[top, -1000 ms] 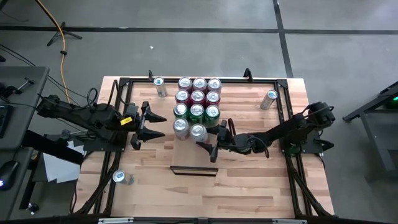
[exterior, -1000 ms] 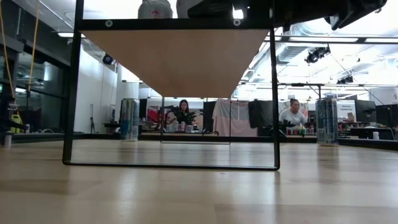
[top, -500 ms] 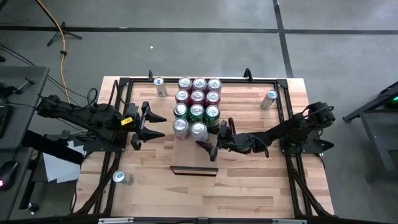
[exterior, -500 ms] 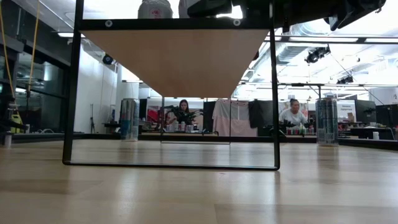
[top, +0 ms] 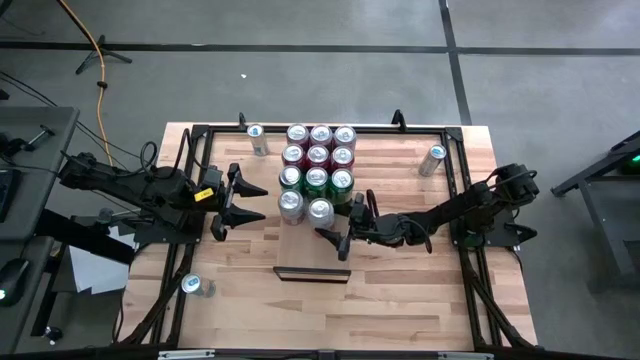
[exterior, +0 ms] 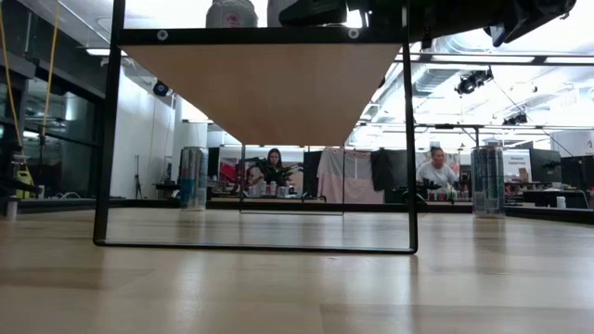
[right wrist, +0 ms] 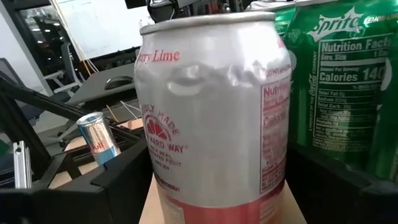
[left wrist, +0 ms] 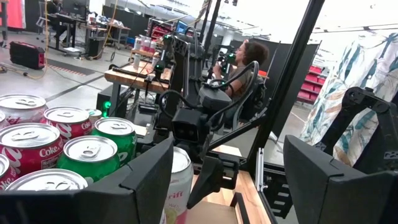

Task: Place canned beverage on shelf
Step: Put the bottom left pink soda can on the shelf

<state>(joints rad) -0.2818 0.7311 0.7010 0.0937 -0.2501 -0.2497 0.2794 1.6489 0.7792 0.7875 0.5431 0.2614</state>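
The shelf is a pale board raised on a black frame and carries several cans standing in rows: red, green and silver. A dented silver can stands upright on the shelf's near end. My right gripper is level and open, with one finger close on each side of this can; no touch shows. My left gripper waits open at the shelf's left side, also level, holding nothing.
Loose cans are on the tabletop at far left, far right and near left. The near-end leg of the shelf's black frame stands on the table near the front. Green cans stand right beside the silver one.
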